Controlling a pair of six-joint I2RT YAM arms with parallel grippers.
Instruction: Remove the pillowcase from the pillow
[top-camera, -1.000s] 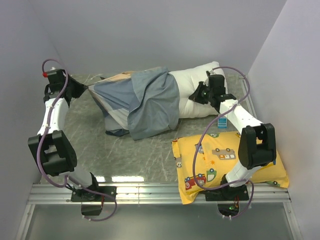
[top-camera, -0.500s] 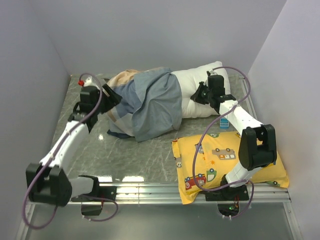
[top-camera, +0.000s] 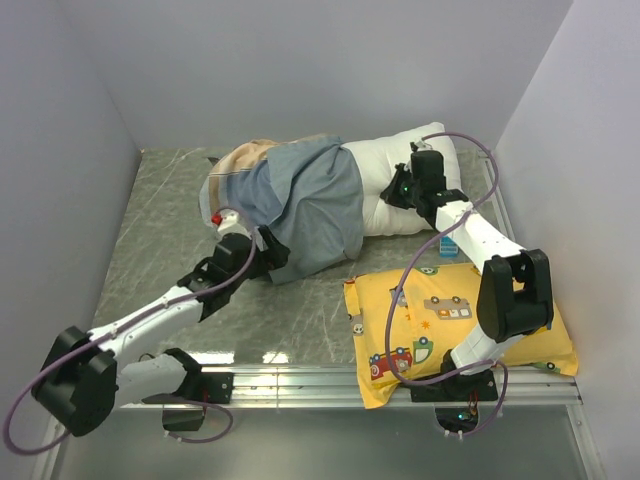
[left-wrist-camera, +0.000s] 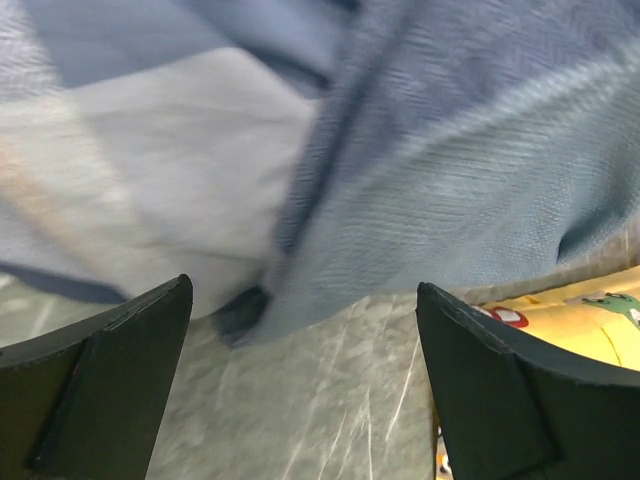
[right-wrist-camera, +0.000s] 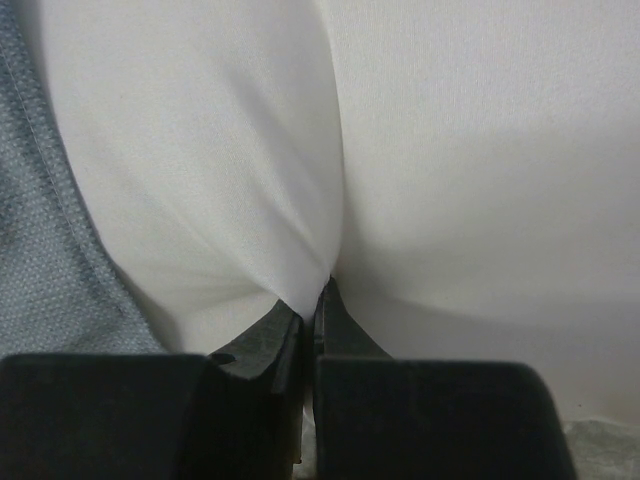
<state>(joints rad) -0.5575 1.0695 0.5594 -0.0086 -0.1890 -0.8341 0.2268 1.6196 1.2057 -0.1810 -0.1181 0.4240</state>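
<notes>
Fingers (right-wrist-camera: 262, 340) of the outstretched right arm (top-camera: 470, 228) pinch the pillow (right-wrist-camera: 450, 150).

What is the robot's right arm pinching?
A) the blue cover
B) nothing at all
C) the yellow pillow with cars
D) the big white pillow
D: in the right wrist view, the right gripper has its jaws closed on a fold of the white pillow.
</notes>
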